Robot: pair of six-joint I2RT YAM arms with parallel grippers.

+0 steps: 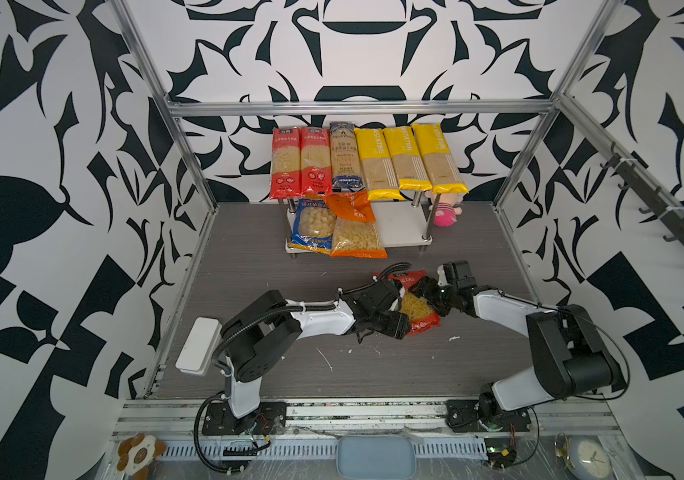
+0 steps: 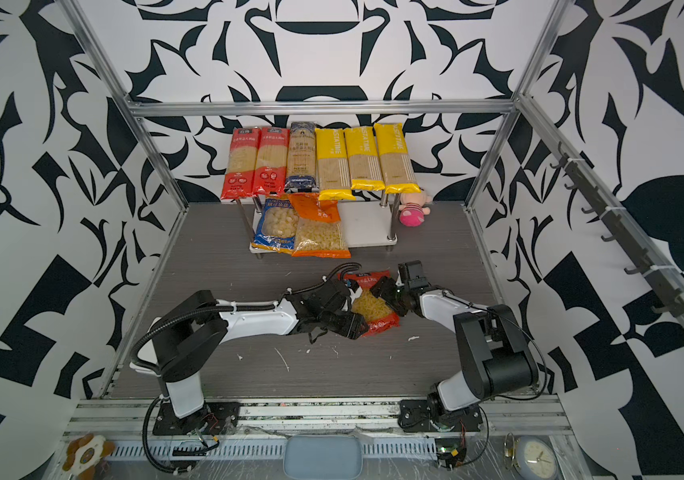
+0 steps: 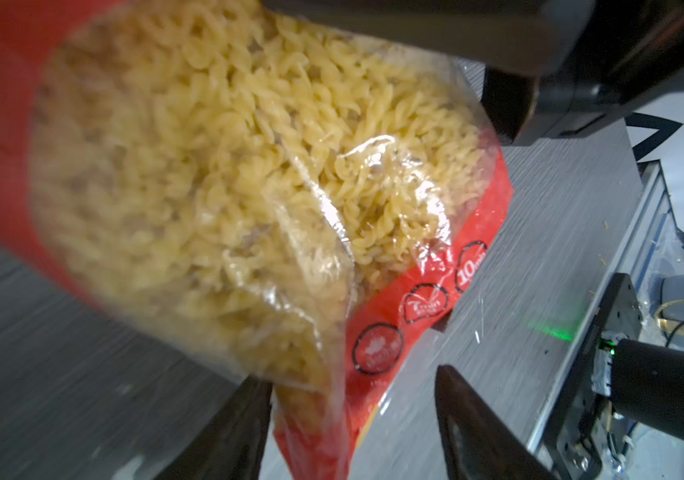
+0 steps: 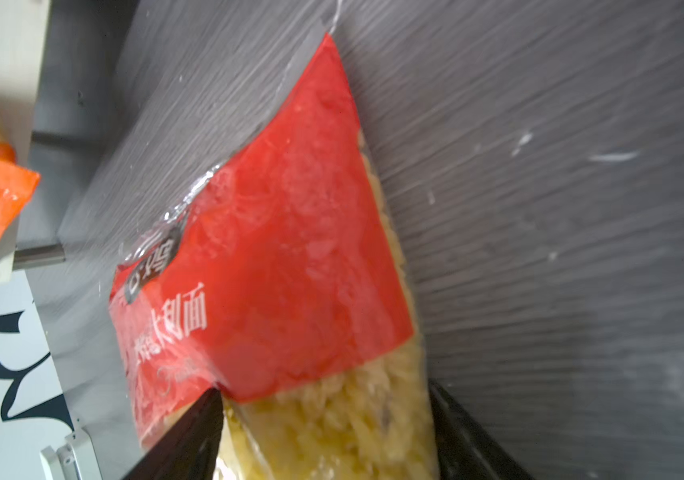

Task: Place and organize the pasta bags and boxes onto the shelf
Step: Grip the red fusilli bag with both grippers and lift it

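At the back, top tier of the shelf [image 1: 398,226]: six long packs side by side, two red packs [image 1: 286,162], one dark blue pack [image 1: 345,156], three yellow packs [image 1: 407,160] printed "PASTATIME"; smaller print is unreadable.
Lower tier: blue bag [image 1: 313,226] and orange bag [image 1: 355,230] overlap at its left end, the orange one's top showing in front of the upper board.
Right of the shelf: pink doll [image 1: 446,210], partly hidden behind a yellow pack.
In front, left gripper [image 3: 350,376]: fingers apart, the red bag [image 1: 417,311] corner between them, one finger clear.
Red bag: off the shelf, over the table [image 1: 269,270], half covered by both grippers; "10" and white Chinese characters show.
Further right, right gripper [image 4: 326,390]: fingers wide at the bag's sides; whether they pinch it cannot be told.
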